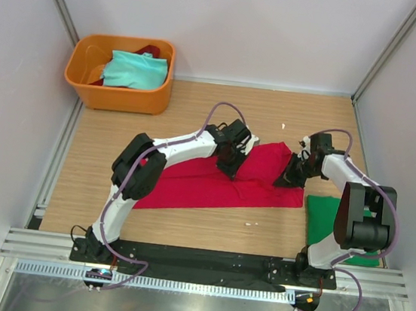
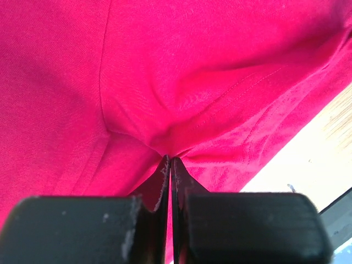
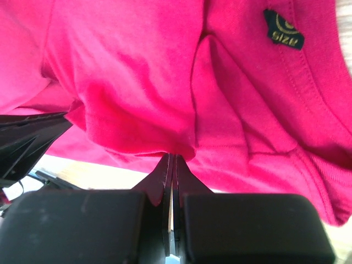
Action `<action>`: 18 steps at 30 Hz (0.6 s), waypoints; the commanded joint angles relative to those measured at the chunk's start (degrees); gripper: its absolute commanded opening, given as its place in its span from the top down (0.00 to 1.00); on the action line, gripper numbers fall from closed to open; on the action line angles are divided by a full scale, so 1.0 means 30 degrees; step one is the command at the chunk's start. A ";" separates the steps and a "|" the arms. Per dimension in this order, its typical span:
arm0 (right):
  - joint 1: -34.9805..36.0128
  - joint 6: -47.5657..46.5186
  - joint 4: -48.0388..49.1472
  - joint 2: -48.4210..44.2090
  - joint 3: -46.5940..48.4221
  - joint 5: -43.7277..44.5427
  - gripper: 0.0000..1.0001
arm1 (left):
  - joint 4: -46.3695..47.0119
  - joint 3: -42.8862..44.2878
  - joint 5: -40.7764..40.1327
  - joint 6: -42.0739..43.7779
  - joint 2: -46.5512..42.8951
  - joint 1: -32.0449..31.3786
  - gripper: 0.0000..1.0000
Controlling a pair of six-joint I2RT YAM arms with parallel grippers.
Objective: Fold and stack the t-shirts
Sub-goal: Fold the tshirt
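Note:
A red t-shirt lies spread across the middle of the table, partly lifted at its far edge. My left gripper is shut on a pinch of the red cloth near the shirt's upper middle. My right gripper is shut on the shirt's right end, where a black size label shows by the collar. A folded green t-shirt lies on the table at the right, partly behind the right arm.
An orange bin at the far left holds a teal shirt and some dark red cloth. Grey walls close in the table on three sides. A metal rail runs along the near edge.

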 commanded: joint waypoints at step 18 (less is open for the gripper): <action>0.0316 0.0998 -0.3778 -0.4097 0.0500 -0.0293 0.99 | -0.0509 -0.0389 -0.0656 -0.0101 -0.2598 0.0112 1.00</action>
